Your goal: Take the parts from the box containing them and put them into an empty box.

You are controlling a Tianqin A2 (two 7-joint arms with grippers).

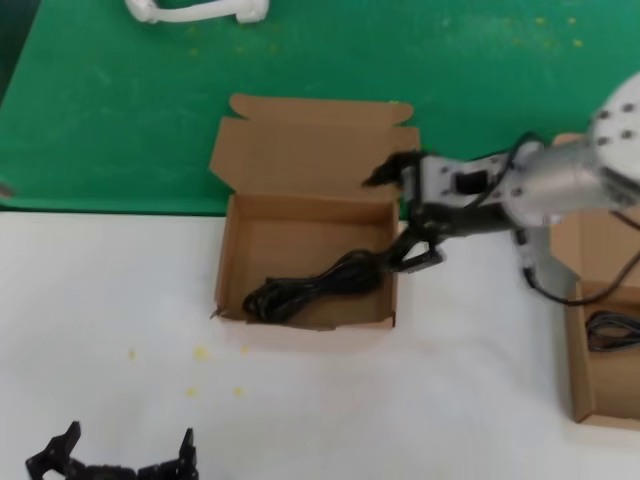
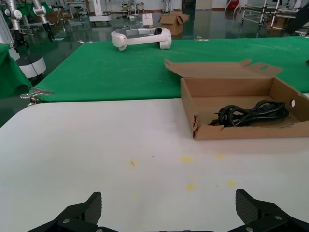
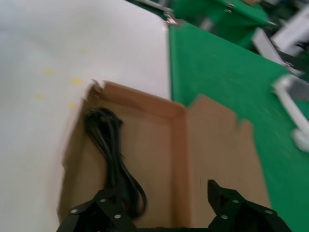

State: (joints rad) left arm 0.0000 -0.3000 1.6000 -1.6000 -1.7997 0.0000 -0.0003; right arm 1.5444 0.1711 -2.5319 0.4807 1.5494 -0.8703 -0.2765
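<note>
Cable bundle (image 1: 315,285) in holed box (image 1: 232,255): light, floppy; best pinched mid-coil; right gripper (image 1: 405,215) above its end, fingers apart; left gripper (image 1: 120,455) idle, fingers apart.

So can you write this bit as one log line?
right gripper: open, over holed box | cable: lying inside it | second cable: in other box | left gripper: parked, open

Right gripper (image 1: 405,215), left gripper (image 1: 118,455): wide apart.
</note>
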